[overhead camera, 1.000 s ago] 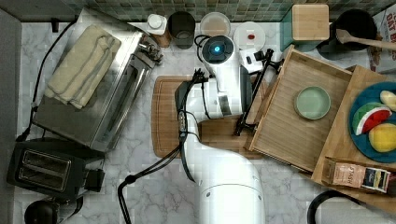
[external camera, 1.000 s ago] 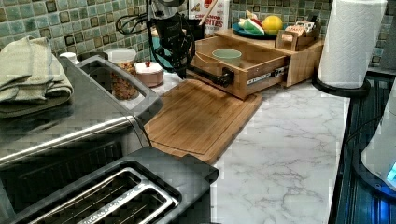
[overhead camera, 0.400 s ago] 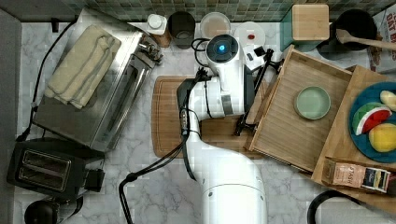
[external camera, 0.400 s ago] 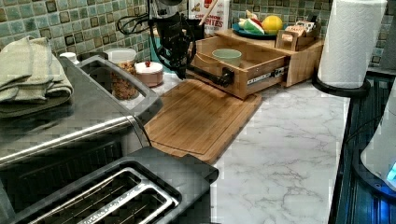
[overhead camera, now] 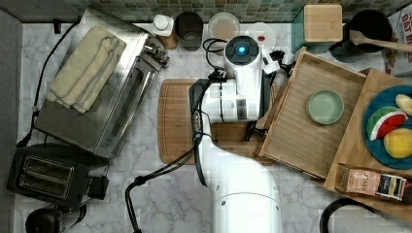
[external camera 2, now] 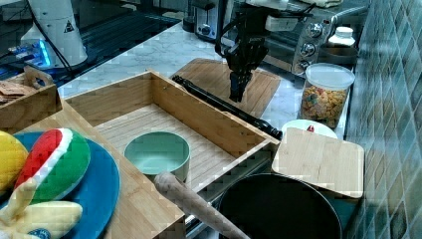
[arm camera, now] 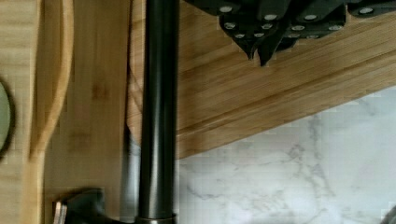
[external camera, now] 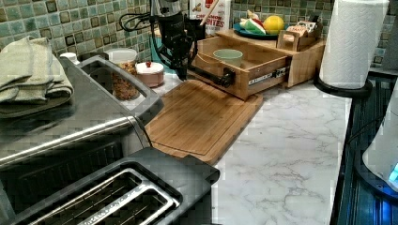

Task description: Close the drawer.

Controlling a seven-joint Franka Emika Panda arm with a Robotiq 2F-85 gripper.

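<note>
The drawer (overhead camera: 296, 141) stands pulled out, a bamboo tray with a striped floor (external camera 2: 149, 122) and a green bowl (overhead camera: 324, 107) in it. A black bar handle (arm camera: 159, 116) runs along its front wall (external camera: 248, 77). My gripper (arm camera: 259, 49) is shut with nothing in it, its pointed tips together. It hangs over the cutting board (overhead camera: 177, 121), a little off the handle (external camera 2: 219, 104) near the end toward the tiled wall. In the left view the gripper (external camera: 180, 70) points down just left of the drawer front; in the right view the gripper (external camera 2: 236, 94) sits behind the handle.
A wooden slab (overhead camera: 354, 145) with a blue fruit plate adjoins the drawer. A toaster oven (overhead camera: 97, 87) and a toaster (overhead camera: 48, 177) fill the top view's left. A cereal jar (external camera 2: 323, 94), a black pot (overhead camera: 369, 24) and a paper towel roll (external camera: 352, 42) stand around.
The arm has tilted slightly to the top view's right, but the gripper has stayed in place. The drawer and its bowl have not moved.
</note>
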